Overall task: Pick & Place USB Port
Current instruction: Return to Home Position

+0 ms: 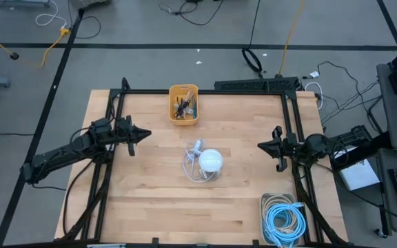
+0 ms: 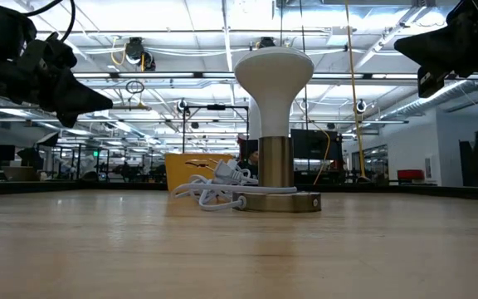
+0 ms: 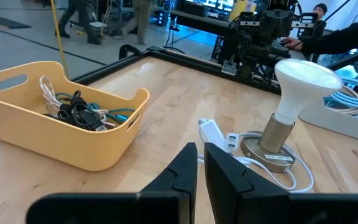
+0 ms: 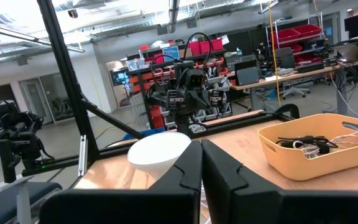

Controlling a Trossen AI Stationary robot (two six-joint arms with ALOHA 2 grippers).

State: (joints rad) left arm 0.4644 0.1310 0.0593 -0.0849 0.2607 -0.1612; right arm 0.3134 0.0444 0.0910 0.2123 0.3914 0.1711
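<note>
A white USB plug [image 3: 213, 130] with its white cord [image 1: 195, 169] lies on the wooden table, the cord looped loosely by the round base of a white-headed lamp [image 1: 211, 161] at mid-table. The lamp stands upright on that base [image 2: 276, 202]. My left gripper [image 1: 147, 134] hovers at the table's left side, shut and holding nothing, pointing toward the lamp; in its wrist view [image 3: 201, 146] the plug lies beyond the fingertips. My right gripper [image 1: 260, 145] hovers at the right side, shut and holding nothing [image 4: 201, 144], and faces the lamp [image 4: 160, 152].
A yellow basket [image 1: 183, 105] holding tangled dark cables stands at the far middle of the table. A white bin [image 1: 283, 219] of coiled blue cable sits at the near right corner. A black frame [image 1: 205, 91] runs along the table's edges. Bare wood lies near the front.
</note>
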